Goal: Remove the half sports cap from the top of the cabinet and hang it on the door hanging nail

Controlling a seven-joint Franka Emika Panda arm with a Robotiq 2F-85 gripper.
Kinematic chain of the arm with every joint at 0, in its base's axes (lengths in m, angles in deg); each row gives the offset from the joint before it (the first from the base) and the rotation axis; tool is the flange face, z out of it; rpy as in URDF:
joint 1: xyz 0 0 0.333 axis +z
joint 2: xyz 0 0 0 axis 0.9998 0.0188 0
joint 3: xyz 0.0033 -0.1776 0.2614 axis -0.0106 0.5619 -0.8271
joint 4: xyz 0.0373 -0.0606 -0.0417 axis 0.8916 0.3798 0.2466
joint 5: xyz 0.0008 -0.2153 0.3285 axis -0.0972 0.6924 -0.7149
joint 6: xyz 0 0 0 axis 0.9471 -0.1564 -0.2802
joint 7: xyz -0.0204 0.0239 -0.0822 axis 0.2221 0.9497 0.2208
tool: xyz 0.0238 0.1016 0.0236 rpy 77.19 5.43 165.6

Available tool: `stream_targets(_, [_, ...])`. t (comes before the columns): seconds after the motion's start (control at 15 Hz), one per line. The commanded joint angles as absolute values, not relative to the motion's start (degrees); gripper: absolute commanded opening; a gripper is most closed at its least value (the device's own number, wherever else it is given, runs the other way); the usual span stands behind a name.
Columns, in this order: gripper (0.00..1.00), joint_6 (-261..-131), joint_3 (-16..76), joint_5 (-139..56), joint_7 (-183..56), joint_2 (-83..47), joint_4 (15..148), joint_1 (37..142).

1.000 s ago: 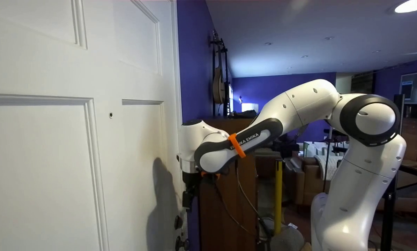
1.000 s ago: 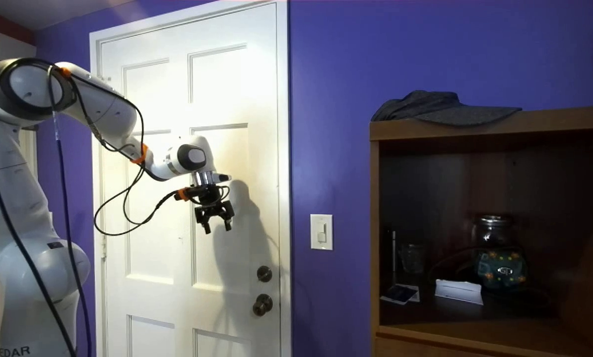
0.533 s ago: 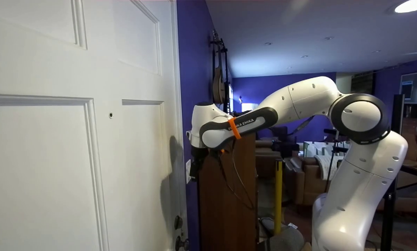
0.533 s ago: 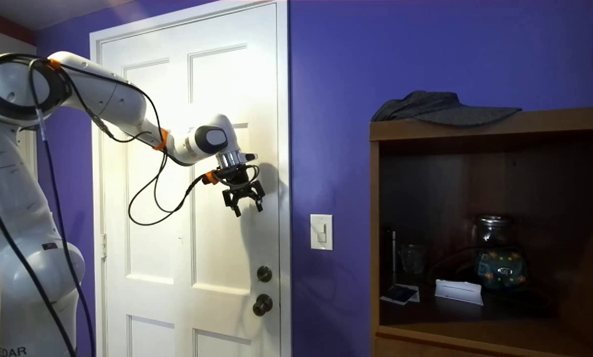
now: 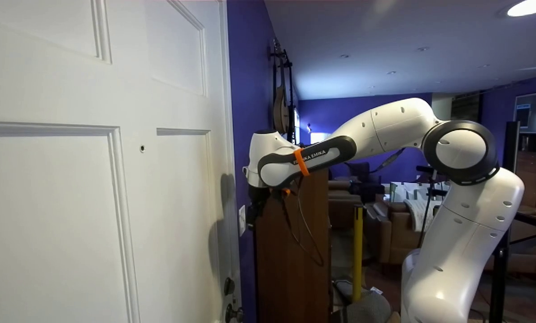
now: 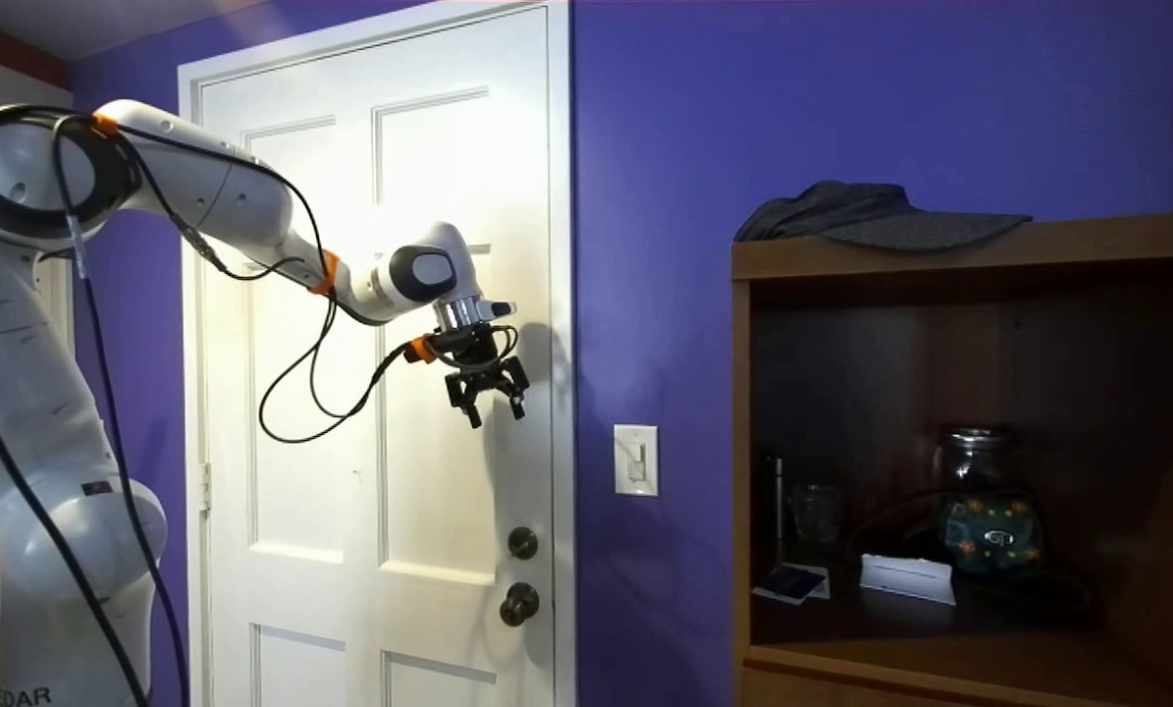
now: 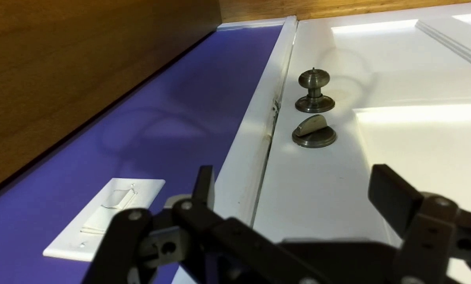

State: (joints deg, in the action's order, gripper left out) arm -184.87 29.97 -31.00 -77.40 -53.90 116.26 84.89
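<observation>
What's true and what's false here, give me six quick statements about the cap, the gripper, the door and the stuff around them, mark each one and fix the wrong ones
The dark gray cap rests on top of the cabinet. True.
The cap's brim points toward the white door. False: it points away from the door.
The gripper is open and holds nothing. True.
The light switch is mounted on the cabinet. False: it is on the purple wall, between door and cabinet.
A lidded jar stands inside the cabinet. True.
The round knob sits above the thumb-turn lock. False: it sits below the lock.
</observation>
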Motion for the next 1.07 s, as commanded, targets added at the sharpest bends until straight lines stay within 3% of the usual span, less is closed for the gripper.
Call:
stream_targets(0.0, [1.0,-183.5,31.5,-31.4,-80.1,-53.5,113.4,84.6])
stream_targets(0.8, [1.0,-189.3,42.8,-30.7,-93.1,-49.0,91.9,78.5])
stream_targets(1.0, [1.0,-188.2,42.8,-34.0,-92.3,-50.9,93.7,78.8])
